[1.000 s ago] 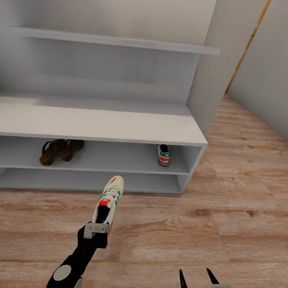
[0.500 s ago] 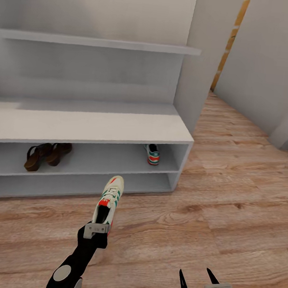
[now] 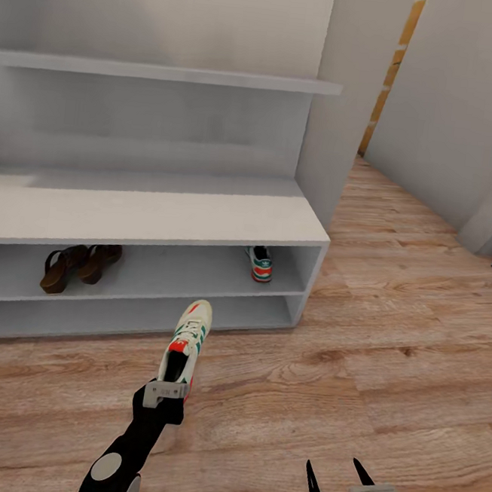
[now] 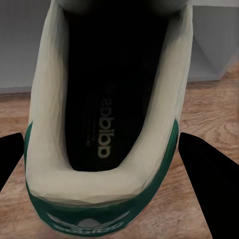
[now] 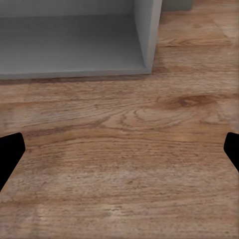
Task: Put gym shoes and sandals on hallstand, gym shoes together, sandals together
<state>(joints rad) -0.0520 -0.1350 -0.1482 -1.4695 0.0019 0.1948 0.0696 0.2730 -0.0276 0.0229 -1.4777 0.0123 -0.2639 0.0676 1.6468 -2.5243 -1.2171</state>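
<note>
My left gripper is shut on the heel of a white gym shoe with green stripes, held toe-forward above the corridor floor in front of the hallstand. In the left wrist view the gym shoe sits between the black fingers. The other gym shoe rests at the right end of the upper tier. Both brown sandals lie side by side at the left of that tier. My right gripper hangs open and empty low over the floor.
The hallstand has a tall back panel and a high shelf. Its lower right corner is close ahead of the right gripper. A grey wall bounds the corridor on the right, with wood floor running back between them.
The head view has swung right, so the hallstand sits further left in the picture. Both arms and the held shoe keep their pose relative to the robot.
</note>
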